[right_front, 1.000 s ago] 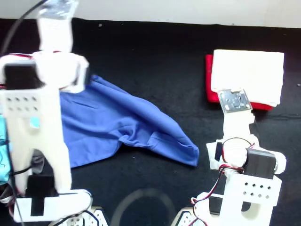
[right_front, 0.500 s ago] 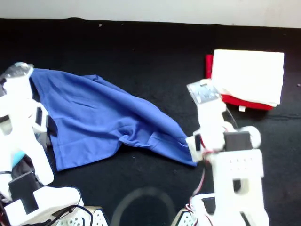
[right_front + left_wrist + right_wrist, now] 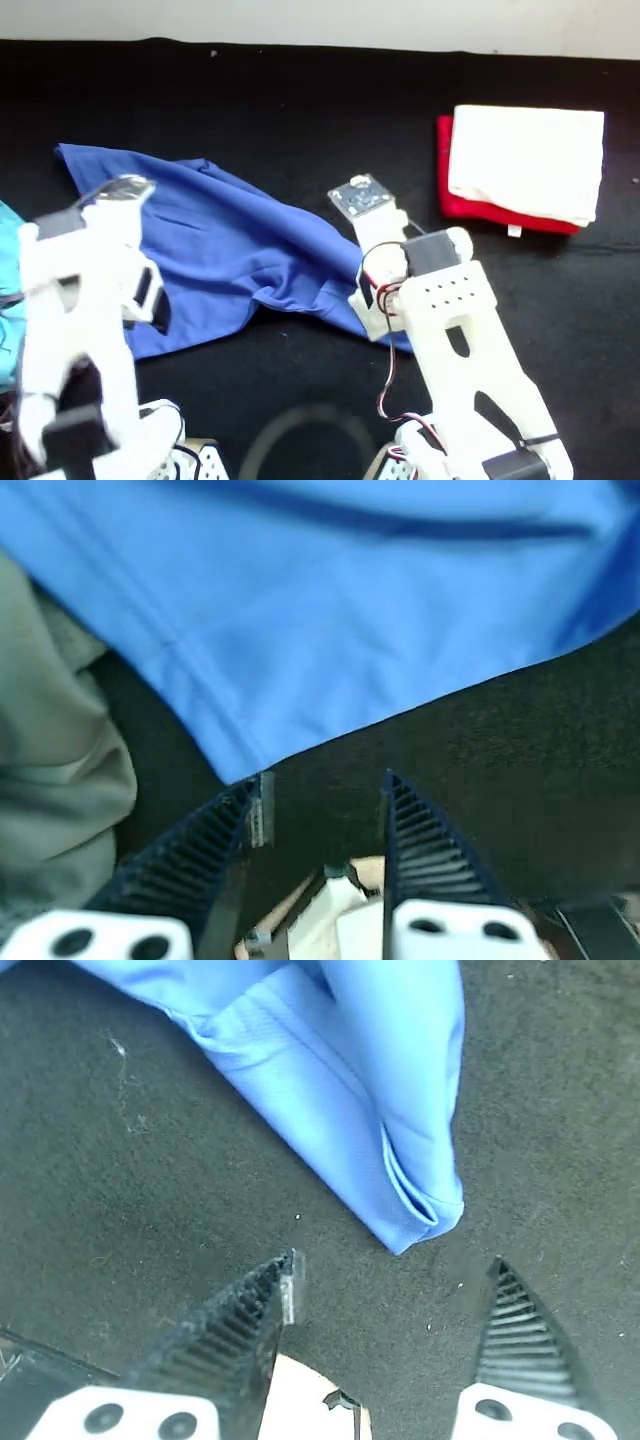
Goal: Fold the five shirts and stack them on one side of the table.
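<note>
Right wrist view: the right hand (image 3: 393, 1263), spread wide, hangs just short of a corner of the blue shirt (image 3: 340, 1090); in the left wrist view, the left hand (image 3: 325, 778), also open, faces its hem.

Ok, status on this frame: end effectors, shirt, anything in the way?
Left end effector open, right end effector open, both empty. Blue shirt rumpled, unfolded. Grey cloth at its edge.

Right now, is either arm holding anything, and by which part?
Nothing is held: left gripper and right gripper both have jaws open, empty, near the blue shirt.
</note>
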